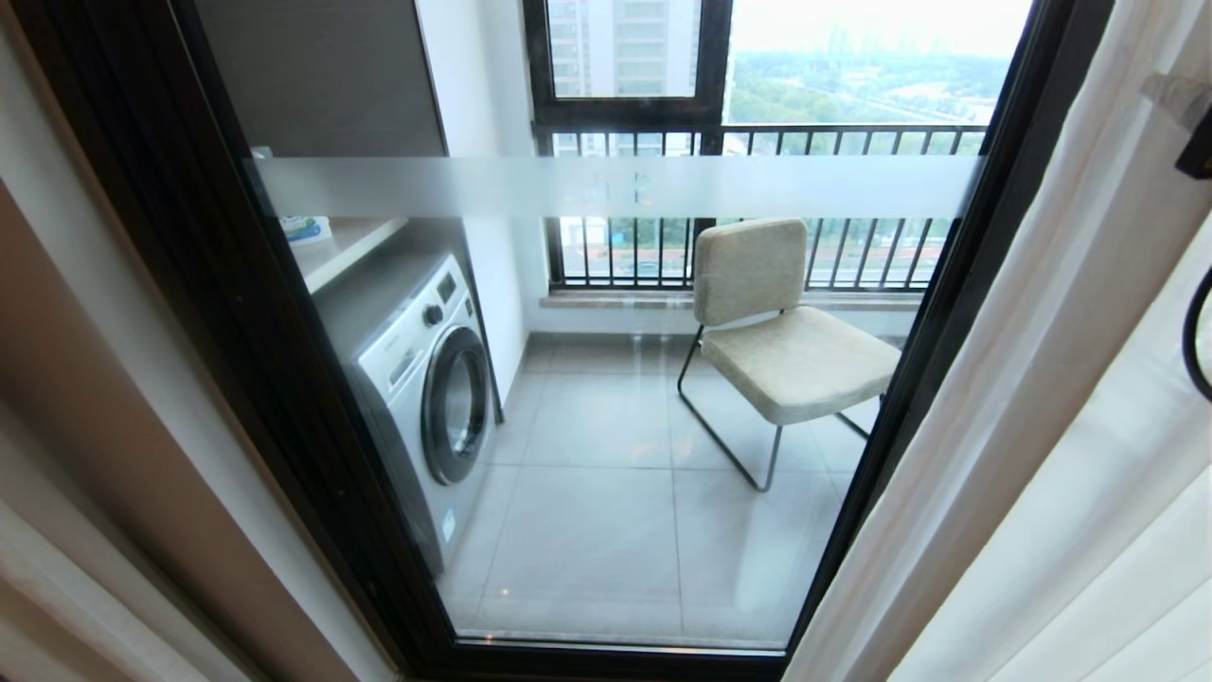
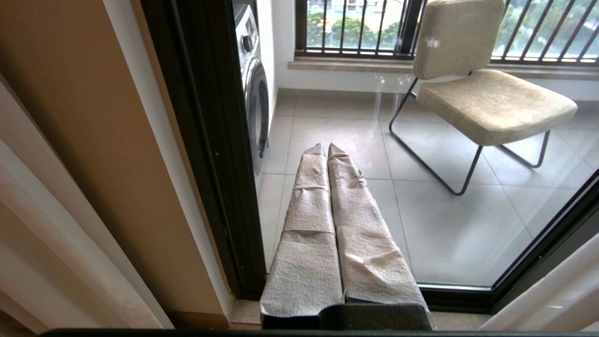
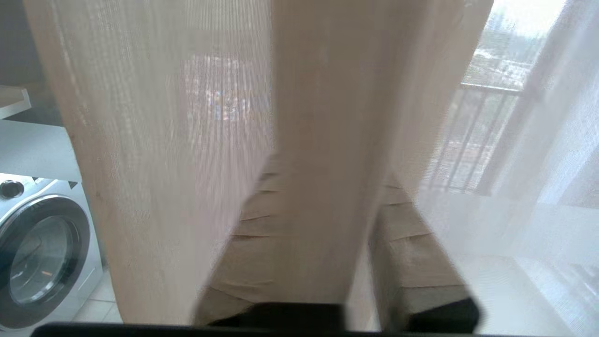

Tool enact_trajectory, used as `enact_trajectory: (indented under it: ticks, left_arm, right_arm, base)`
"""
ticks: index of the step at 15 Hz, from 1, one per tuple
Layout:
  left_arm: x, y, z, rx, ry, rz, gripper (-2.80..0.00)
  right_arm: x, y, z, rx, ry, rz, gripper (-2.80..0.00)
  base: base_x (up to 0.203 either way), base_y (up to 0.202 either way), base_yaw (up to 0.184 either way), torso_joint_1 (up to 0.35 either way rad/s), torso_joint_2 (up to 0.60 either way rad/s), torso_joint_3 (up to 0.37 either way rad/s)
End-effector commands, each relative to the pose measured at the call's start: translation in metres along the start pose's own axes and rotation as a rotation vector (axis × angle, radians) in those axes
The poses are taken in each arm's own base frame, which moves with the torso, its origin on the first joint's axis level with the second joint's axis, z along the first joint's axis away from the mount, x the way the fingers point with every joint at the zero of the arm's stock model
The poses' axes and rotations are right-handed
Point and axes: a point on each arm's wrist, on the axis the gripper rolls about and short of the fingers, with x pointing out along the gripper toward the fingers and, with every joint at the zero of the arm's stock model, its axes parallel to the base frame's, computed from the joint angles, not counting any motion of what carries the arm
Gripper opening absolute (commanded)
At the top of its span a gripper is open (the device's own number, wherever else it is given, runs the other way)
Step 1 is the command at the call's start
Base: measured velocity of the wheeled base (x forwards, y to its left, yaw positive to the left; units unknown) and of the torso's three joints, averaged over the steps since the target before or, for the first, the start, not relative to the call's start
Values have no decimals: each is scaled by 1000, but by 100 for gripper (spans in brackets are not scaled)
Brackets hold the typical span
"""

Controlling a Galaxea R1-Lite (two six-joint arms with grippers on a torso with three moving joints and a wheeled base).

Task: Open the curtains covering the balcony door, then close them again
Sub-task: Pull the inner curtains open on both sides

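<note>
Right gripper [image 1: 1195, 142] barely shows at head view's right edge against pushed-aside white sheer pleated curtains [image 1: 1042, 426]; black-framed glass balcony door [image 1: 615, 379] uncovered. Left wrist view: left gripper [image 2: 326, 149] pressed together, idle. Right wrist view: fingers [image 3: 412, 243] open around a fold. Closing step; next, drag leftward.

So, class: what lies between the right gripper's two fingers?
A fold of the curtains hangs between the right gripper's fingers, seen in the right wrist view.
</note>
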Motion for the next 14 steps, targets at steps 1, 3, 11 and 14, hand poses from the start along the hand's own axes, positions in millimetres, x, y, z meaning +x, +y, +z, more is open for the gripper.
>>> enact_trajectory:
  ticks: [1,3,11,14]
  left_arm:
    - [0,0,0,-1,0,1,-280]
    - [0,0,0,-1,-2,1,-280]
    - [0,0,0,-1,0,1,-280]
    - [0,0,0,-1,0,1,-280]
  right_arm:
    - [-3,-2,3,-3,-9,-7,-280]
    - [-3,-2,2,-2,-9,-8,-280]
    - [-10,-4,6,-4,-14,-19,-280]
    - [-11,-7,6,28,-12,-31,-280]
  base:
    - [0,0,0,0,0,0]
    - [0,0,0,0,0,0]
    - [0,0,0,0,0,0]
    - [0,0,0,0,0,0]
